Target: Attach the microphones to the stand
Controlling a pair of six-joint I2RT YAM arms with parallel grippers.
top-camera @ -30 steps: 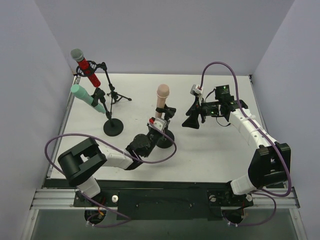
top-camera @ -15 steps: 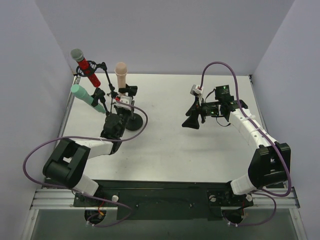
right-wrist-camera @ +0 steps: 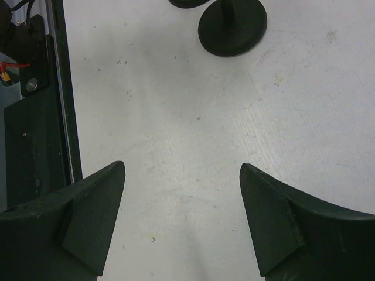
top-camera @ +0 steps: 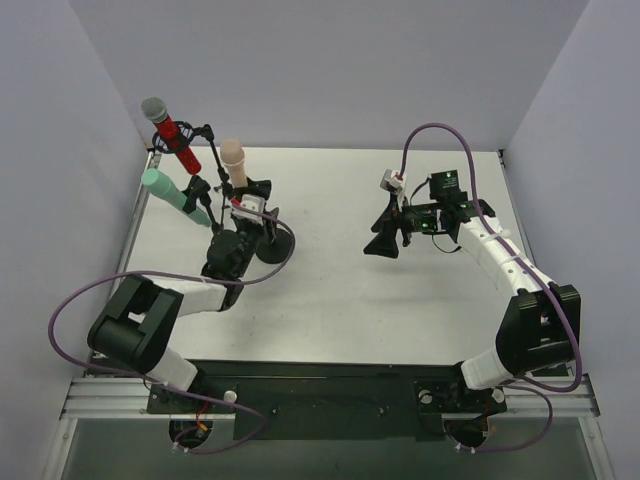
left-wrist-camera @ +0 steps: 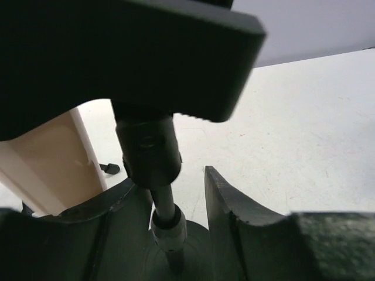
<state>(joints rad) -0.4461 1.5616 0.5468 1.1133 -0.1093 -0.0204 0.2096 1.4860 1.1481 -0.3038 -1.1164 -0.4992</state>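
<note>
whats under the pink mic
A black clip holds the peach-pink microphone on a thin pole over a round base. The left tool straddles the pole and covers part of the base.

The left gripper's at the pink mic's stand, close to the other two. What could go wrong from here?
The peach-pink microphone sits high on a thin pole. The left gripper shows a gap beside that pole, so a sideways pull might tip it. Its base is close to the tripod stand and could knock it.
</note>
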